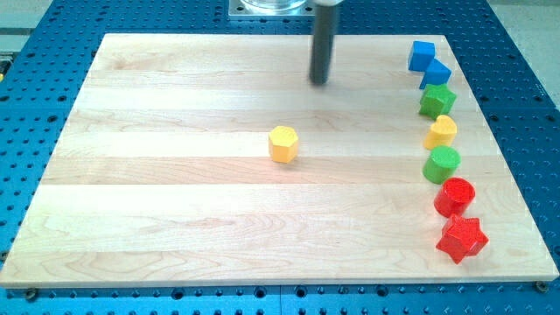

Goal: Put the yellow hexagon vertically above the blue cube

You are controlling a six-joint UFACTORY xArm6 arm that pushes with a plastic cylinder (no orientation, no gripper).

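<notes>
Camera view: the yellow hexagon (283, 143) is seen alone near the centre of the wooden worktop (175, 192). The rod's tip (320, 82) is placed up and to the right of it, well apart, touching no block; no grasping tool is fitted, so nothing is held. Down the frame's right side a column is formed: blue cube (421, 55), second blue block (435, 73), green block (437, 101), yellow block (442, 132), green cylinder (441, 164), red cylinder (454, 196), red star (461, 238).
</notes>
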